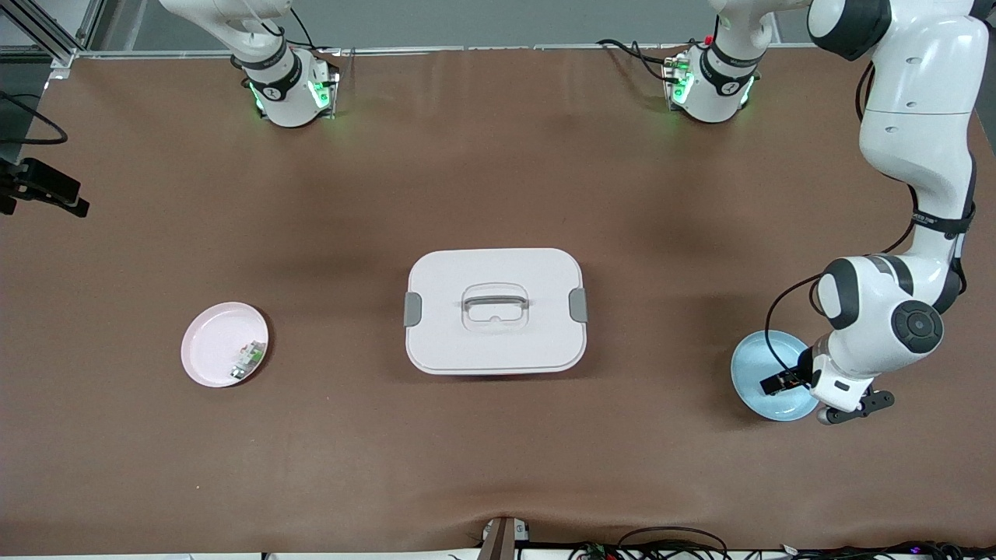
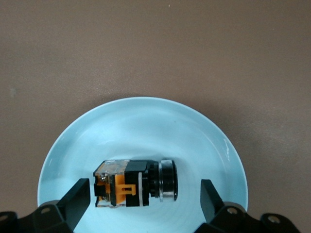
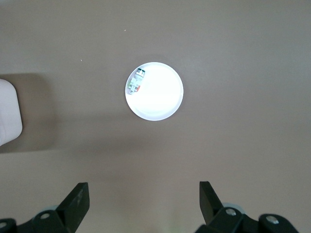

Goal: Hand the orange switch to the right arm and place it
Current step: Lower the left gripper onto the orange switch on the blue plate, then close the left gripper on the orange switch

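Brown tabletop with a closed white lidded box (image 1: pixel 495 310) at its centre. Toward the left arm's end, the orange switch (image 2: pixel 135 183) lies on its side in a pale blue plate (image 2: pixel 146 116). The left gripper (image 2: pixel 145 196) hangs low over it, fingers spread to either side of the switch, apparently not touching it. The right gripper (image 3: pixel 144 199), also spread and empty, waits high above the pink plate (image 1: pixel 204 342), which holds a small green-and-white part (image 1: pixel 247 361). Judged progress: early; grasp, handover and placing all remain.
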Tool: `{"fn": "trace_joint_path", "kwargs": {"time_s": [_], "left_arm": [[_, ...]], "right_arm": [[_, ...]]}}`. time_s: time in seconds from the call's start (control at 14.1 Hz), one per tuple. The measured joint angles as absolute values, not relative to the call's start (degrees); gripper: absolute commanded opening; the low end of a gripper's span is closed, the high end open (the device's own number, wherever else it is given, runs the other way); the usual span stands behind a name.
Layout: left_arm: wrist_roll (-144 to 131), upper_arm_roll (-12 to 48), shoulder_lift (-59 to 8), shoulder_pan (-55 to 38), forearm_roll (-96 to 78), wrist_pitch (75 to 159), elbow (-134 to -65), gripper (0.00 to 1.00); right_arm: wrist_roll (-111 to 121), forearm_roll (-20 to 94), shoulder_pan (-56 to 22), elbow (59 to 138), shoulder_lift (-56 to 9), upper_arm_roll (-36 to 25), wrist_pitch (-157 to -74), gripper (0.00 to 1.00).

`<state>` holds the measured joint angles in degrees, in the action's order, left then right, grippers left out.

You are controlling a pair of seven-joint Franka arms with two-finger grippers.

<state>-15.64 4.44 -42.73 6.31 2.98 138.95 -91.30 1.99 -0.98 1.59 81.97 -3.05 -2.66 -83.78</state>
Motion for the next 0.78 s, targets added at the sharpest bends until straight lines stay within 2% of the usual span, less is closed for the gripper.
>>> {"fn": "trace_joint_path", "kwargs": {"time_s": [0.5,0.64,0.78], "left_arm": [[-15.4,3.9,-43.9,6.4,3.0,139.7,-91.2,1.0],[-15.4,3.9,-43.9,6.4,3.0,140.3,-91.2,0.67],[-15.4,3.9,-43.9,6.4,3.0,140.4,-91.2,0.4]], "right_arm": [[2.0,-1.0,1.6,82.0,-3.4,-2.7,-82.4,1.0],[2.0,-1.0,1.6,82.0,-3.4,-2.7,-82.4,1.0],[2.0,-1.0,1.6,82.0,-3.4,-2.7,-82.4,1.0]]}}
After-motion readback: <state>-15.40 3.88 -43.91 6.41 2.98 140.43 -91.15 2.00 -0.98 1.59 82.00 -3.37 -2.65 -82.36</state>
